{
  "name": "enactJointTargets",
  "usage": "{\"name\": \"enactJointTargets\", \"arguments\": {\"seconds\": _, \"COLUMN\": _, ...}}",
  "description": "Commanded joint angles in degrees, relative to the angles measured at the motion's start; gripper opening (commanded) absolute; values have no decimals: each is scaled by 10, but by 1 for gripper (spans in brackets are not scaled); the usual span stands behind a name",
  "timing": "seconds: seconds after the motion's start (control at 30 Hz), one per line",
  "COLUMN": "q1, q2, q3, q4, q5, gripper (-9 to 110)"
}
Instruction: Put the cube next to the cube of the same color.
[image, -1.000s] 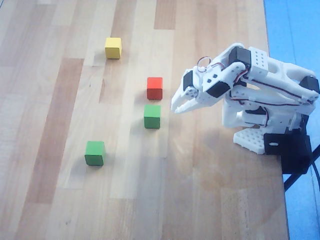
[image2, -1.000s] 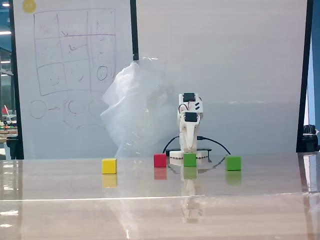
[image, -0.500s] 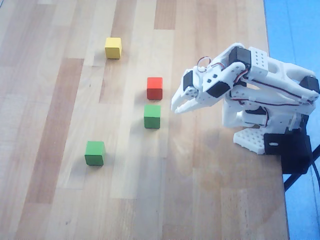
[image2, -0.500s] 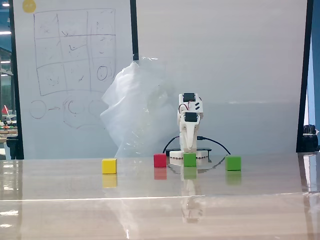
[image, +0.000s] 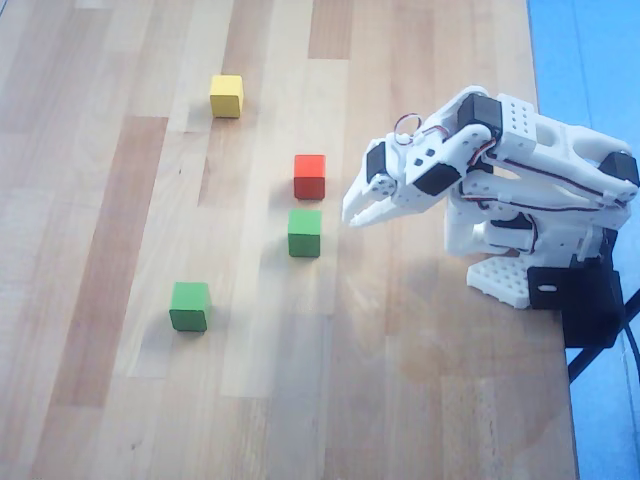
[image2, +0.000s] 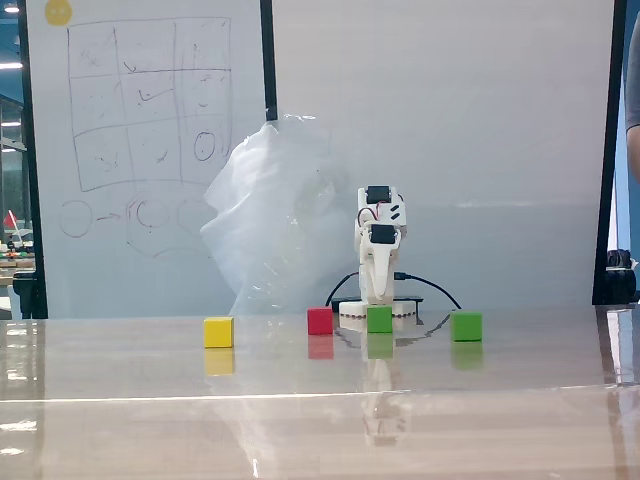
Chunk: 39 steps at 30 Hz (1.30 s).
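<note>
So the arm is folded back near its base with the claw (image: 352, 217) hanging over bare desk (image: 120, 400), its tips pinched together and nothing between them. It's parked just right of the nearer green cube (image: 305, 232) in the overhead view, close but not touching, which looks to me like a rest pose before any reach.

That green cube sits directly below the red cube (image: 310, 176) in the overhead view, with a small gap between them. The other green cube (image: 190, 306) is well apart, down and to the left, and the yellow cube (image: 227, 96) is off alone near the top. So the two greens aren't neighbours yet; the job looks unstarted.

From the low fixed view the cubes line up in a row: yellow (image2: 218, 332), red (image2: 320, 320), green (image2: 379, 319), green (image2: 466, 326), with the claw (image2: 377, 295) hanging right behind the middle green one.

My guess is the near green one is the easy grab, since the tight spot beside red only matters if the fingers straddle it that way.
</note>
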Motion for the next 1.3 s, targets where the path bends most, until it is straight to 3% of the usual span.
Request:
{"name": "enactJointTargets", "arguments": {"seconds": 0.0, "q1": -3, "q2": 17, "q3": -9, "q4": 1, "q5": 0, "gripper": 0}}
{"name": "enactJointTargets", "arguments": {"seconds": 0.67, "q1": 2, "q2": -12, "q3": -33, "q4": 2, "q5": 3, "gripper": 0}}
{"name": "enactJointTargets", "arguments": {"seconds": 0.83, "q1": -4, "q2": -129, "q3": -119, "q4": -33, "q5": 4, "gripper": 0}}
{"name": "enactJointTargets", "arguments": {"seconds": 1.03, "q1": 2, "q2": -386, "q3": -297, "q4": -41, "q5": -3, "gripper": 0}}
{"name": "enactJointTargets", "arguments": {"seconds": 1.27, "q1": -4, "q2": -632, "q3": -527, "q4": 42, "q5": 3, "gripper": 1}}
